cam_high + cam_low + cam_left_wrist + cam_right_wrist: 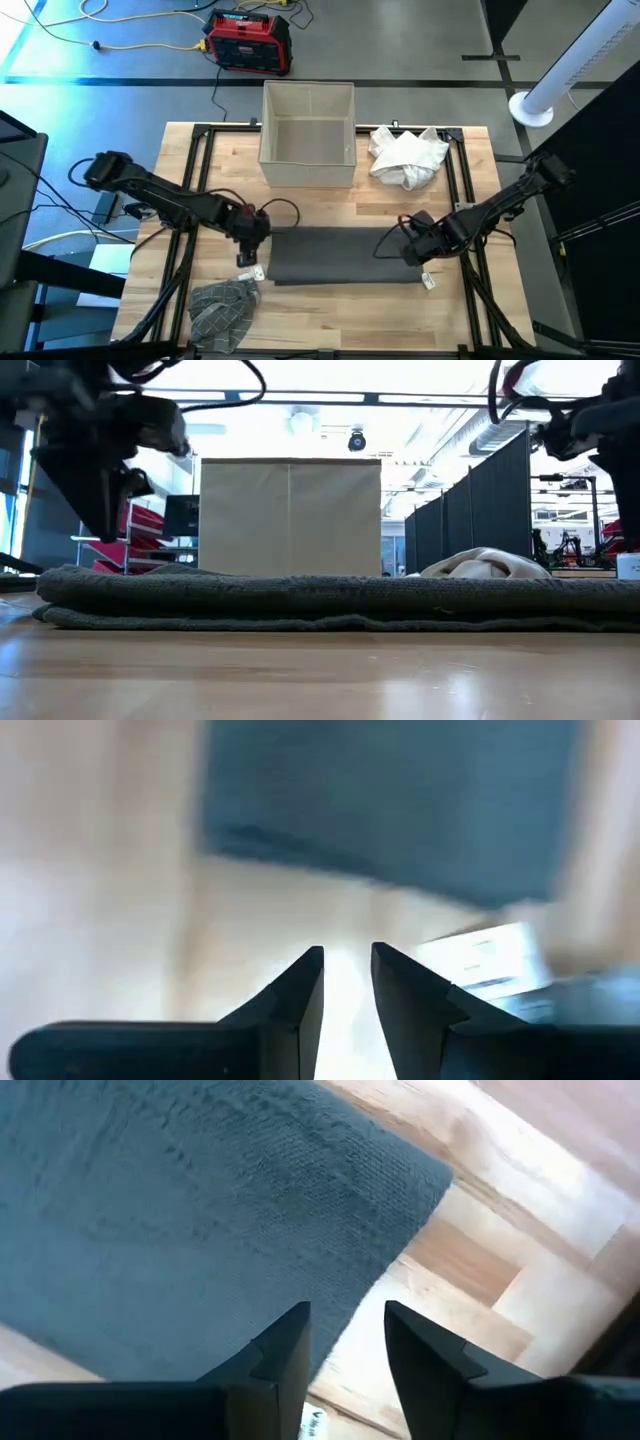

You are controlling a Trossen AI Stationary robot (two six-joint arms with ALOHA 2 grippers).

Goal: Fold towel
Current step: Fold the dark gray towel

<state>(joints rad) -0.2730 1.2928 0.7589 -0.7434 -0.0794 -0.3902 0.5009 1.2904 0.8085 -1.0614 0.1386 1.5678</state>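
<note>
The dark grey towel (340, 255) lies flat on the wooden table, folded into a long double-layered strip (330, 602). My left gripper (248, 245) hovers just off the towel's left end, narrowly open, over bare wood (347, 970); the towel (390, 810) lies ahead of its fingers. My right gripper (418, 250) hovers above the towel's right end, narrowly open (347, 1330), over the towel's corner (250, 1210). In the low view both arms stand clear above the towel.
A beige fabric bin (308, 135) stands at the far middle of the table, with a crumpled white cloth (408, 155) to its right. A grey checked cloth (222, 310) lies at the near left edge. Black frame rails (195, 190) run along both sides.
</note>
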